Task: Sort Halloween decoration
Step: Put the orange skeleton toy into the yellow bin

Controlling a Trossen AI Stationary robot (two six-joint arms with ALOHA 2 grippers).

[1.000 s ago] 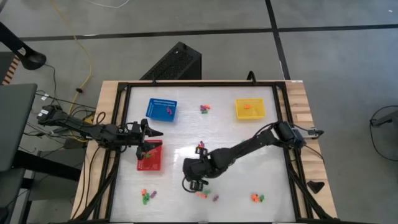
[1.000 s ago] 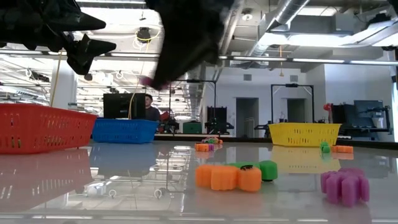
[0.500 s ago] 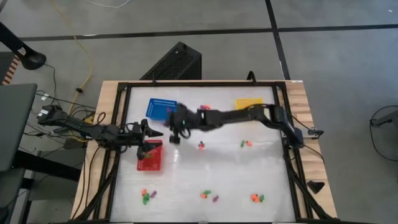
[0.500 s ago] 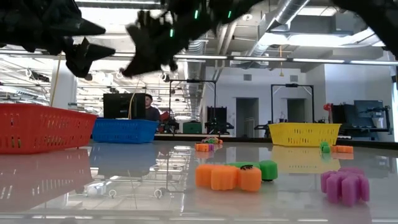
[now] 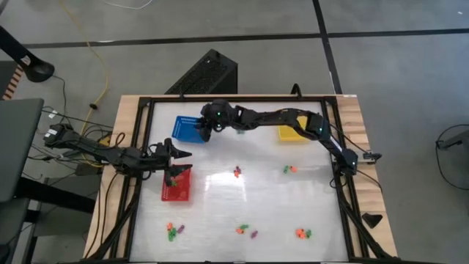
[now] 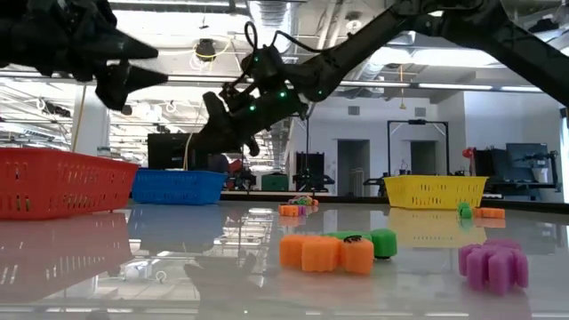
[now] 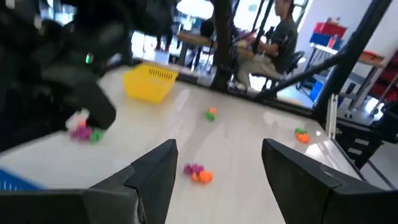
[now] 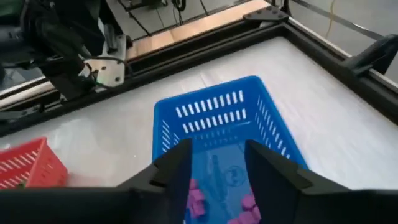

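My right gripper point(image 5: 204, 128) hangs open above the blue basket point(image 8: 211, 102) at the far left of the table, with nothing between its fingers; purple trinkets point(image 8: 196, 200) lie in the basket below it. My left gripper point(image 5: 183, 155) is open, pointing level, above the red basket point(image 5: 176, 189) at the left edge. More tiny decorations lie loose on the table: a pair at mid-table point(image 5: 237, 172), an orange and green pair point(image 5: 290, 169), and small clusters along the near side point(image 5: 173, 231), point(image 5: 242, 229), point(image 5: 303, 234).
The yellow basket point(image 5: 297, 132) stands at the far right, partly under my right arm, which stretches across the far side of the table. A black frame point(image 5: 333, 147) runs round the table. People sit in the room beyond point(image 7: 283, 37).
My right gripper has swung from the table's near middle to the far left, ending above the blue basket, and has tipped closer to level. A purple piece that showed at its fingertips a second ago is no longer there. My left arm has only just begun to move.
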